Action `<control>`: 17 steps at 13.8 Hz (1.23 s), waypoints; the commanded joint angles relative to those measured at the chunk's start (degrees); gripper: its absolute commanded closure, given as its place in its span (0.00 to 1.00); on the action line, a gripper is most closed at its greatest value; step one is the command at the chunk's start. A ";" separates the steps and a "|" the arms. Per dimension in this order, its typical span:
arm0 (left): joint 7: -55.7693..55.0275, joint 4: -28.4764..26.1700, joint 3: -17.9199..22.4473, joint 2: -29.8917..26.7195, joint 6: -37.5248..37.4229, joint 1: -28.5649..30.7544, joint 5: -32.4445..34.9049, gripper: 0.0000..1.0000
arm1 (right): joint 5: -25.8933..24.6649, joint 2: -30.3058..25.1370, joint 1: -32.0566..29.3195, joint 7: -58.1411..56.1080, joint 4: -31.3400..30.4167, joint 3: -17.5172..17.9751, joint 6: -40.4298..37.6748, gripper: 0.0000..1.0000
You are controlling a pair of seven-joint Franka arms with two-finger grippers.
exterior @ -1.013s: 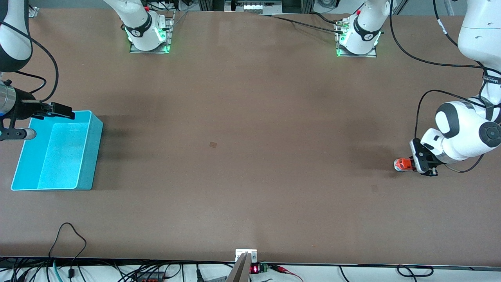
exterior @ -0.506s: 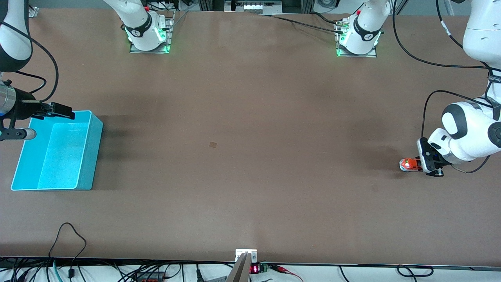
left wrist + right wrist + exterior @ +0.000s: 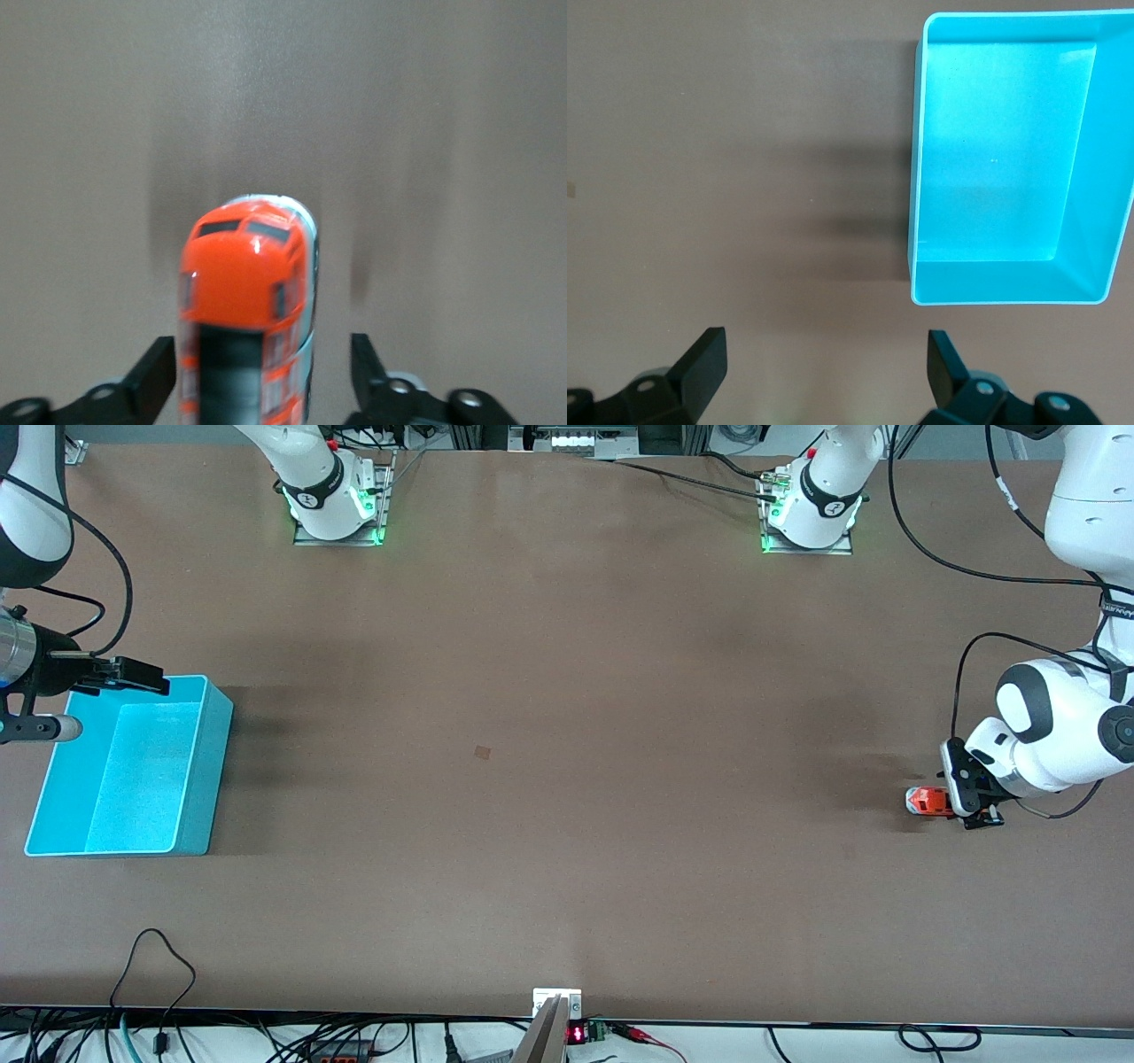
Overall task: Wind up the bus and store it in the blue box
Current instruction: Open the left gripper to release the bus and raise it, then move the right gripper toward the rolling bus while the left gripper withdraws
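The bus [image 3: 926,801] sits on its wheels on the table [image 3: 567,824], low in the frame at the left arm's end. The left gripper [image 3: 946,802] is down at table level around its rear half. In the left wrist view the bus [image 3: 244,301] fills the lower middle of the frame, nose pointing away from the gripper. One of the fingers [image 3: 159,365] sits close against its flank, and the other stands off with a strip of table showing between, so the jaws straddle the toy without clamping it. They are opening, probably to let the toy go after it was dragged back along the surface.

The blue box [image 3: 213,779] lies well apart from the bus, at the right arm's end of the table, with nothing in it. It stands slightly askew with its long walls running up the frame, and nothing lies on the table between it and the bus.

Higher in the frame, the right gripper [image 3: 142,675] waits over the box's rim farthest from the front camera, fingers spread and holding nothing. Its wrist view shows the box [image 3: 992,285] in the upper corner, likely a ready post for receiving the toy.
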 commanded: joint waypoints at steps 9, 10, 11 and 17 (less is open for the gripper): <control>-2.49 1.93 -0.56 -5.08 -9.84 -1.16 1.09 0.00 | 0.07 0.36 0.01 -0.53 0.88 -0.07 -0.79 0.00; -3.46 2.01 -0.56 -5.78 -10.98 -1.34 1.09 0.00 | 0.07 0.36 -0.08 -0.53 0.88 -0.07 -0.79 0.00; -4.16 2.01 -0.56 -6.40 -12.04 -1.60 1.09 0.00 | 0.07 0.36 -0.08 -0.53 0.88 -0.07 -0.79 0.00; -11.09 7.01 -0.12 -11.23 -26.79 -1.26 1.09 0.00 | 0.25 0.28 -0.16 -0.53 1.06 -0.07 -0.79 0.00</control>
